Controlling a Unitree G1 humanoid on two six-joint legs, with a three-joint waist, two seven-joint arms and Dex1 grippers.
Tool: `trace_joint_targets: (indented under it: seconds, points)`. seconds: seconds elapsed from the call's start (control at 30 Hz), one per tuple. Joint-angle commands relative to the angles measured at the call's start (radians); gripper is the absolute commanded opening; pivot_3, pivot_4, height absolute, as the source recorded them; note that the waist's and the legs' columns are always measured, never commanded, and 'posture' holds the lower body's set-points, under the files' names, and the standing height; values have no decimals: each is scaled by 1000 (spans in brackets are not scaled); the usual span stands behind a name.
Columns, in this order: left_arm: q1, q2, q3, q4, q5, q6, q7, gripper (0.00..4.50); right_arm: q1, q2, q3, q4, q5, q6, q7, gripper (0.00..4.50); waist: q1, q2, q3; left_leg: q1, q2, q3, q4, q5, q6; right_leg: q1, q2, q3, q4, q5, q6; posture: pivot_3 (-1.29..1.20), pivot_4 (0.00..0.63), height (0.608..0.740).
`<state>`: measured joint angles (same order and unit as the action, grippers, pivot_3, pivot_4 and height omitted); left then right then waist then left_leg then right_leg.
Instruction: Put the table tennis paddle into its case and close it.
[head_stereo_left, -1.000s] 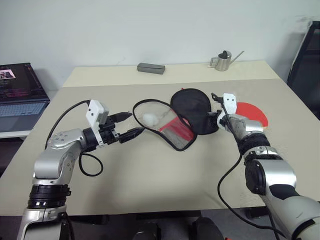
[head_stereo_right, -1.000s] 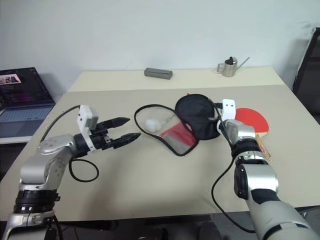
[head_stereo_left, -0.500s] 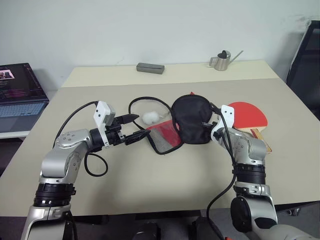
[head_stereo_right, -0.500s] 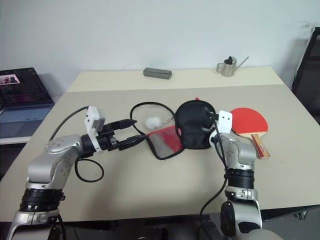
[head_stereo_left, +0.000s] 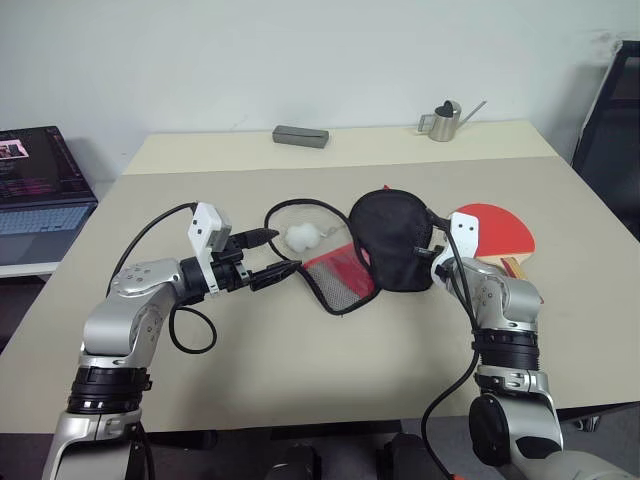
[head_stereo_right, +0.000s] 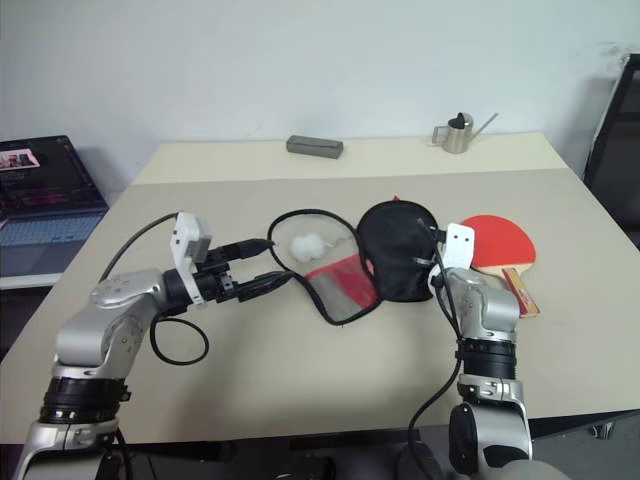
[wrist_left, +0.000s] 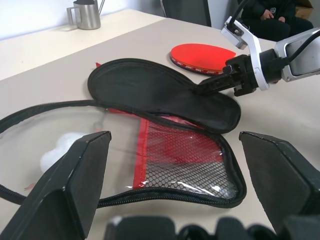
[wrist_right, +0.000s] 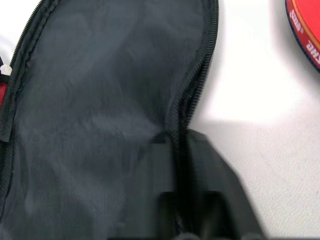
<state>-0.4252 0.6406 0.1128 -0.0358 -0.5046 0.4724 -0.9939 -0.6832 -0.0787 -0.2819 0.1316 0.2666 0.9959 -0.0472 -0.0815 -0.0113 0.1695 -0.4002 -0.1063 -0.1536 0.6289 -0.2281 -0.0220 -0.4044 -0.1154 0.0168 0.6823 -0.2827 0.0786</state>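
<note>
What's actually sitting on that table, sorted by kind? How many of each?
Red rubber-faced table tennis paddle with wooden handle: 1
Open red-and-black zip paddle case with white pom-pom: 1
Small steel watering can with long spout: 1
Flat grey rectangular block: 1
Total: 4

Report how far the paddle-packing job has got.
Done: the red-and-black paddle-shaped zip case lies unzipped on the beige table, its black flap folded open. In hand: the right gripper has that flap's edge between its fingers, while the left gripper waits open beside the case. Left: the red-faced table tennis paddle lies outside on the table; it must go in, then the zip must be closed.
</note>
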Motion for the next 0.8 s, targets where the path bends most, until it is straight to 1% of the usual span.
trace_joint_targets:
  seconds: [0.03, 0.1, 0.2, 0.33, 0.43, 0.53, 0.57, 0.63, 0.7, 0.8]
  points:
    - [-4, 6, 6, -37, -9, -11, -5, 4500, -14, -12, 9, -18, -1, -25, 3, 1980, 0, 0, 0, 0, 0, 0, 0, 0, 0, 0, 0, 0, 0, 0, 0, 0, 150, 740]
    - [-4, 5, 4, -35, -8, -13, -6, 4500, -22, -31, 10, -23, -4, -54, 19, 2667, 1, 0, 0, 0, 0, 0, 0, 0, 0, 0, 0, 0, 0, 0, 0, 0, 150, 740]
    - [-4, 3, 3, -35, -9, -13, -5, 4500, -31, -62, -1, -67, 11, -86, 47, 2667, 2, 0, 0, 0, 0, 0, 0, 0, 0, 0, 0, 0, 0, 0, 0, 0, 150, 740]
    - [-7, 0, 1, -34, -12, -13, -5, 4500, -27, -106, -12, -141, 44, -69, 85, 2667, 1, 0, 0, 0, 0, 0, 0, 0, 0, 0, 0, 0, 0, 0, 0, 0, 150, 740]
    - [-18, -2, -5, -27, -12, -15, -9, 4500, -12, -131, -14, -189, 64, -56, 110, 3241, 1, 0, 0, 0, 0, 0, 0, 0, 0, 0, 0, 0, 0, 0, 0, 0, 150, 740]
    - [-32, -6, -14, -29, -15, -12, -15, 4500, 19, -183, 24, -240, 65, -79, 179, 4245, 4, 0, 0, 0, 0, 0, 0, 0, 0, 0, 0, 0, 0, 0, 0, 0, 150, 740]
    - [-38, -8, -24, -38, -16, -12, -20, 4500, 40, -208, 32, -264, 74, -83, 215, 4486, 6, 0, 0, 0, 0, 0, 0, 0, 0, 0, 0, 0, -1, 0, 0, 0, 150, 740]
    - [-56, -17, -48, -70, -13, -14, -21, 4500, 94, -267, 32, -298, 87, -95, 279, 4486, 15, 0, 0, -1, 0, 0, 0, 0, 0, 0, 0, -1, -1, 0, 0, 0, 150, 740]
    - [-75, -27, -71, -97, -5, -13, -13, 4500, 138, -313, 10, -310, 97, -101, 310, 4486, 26, 0, 0, -1, 0, 0, 0, 0, 0, 1, 0, -1, -2, 0, 0, 0, 150, 740]
    - [-102, -38, -100, -120, 13, -16, -2, 4500, 195, -368, -16, -317, 82, -122, 323, 4486, 29, 0, 0, -1, 0, 2, 0, 0, 0, 1, -1, 0, -2, 0, 0, 0, 150, 740]
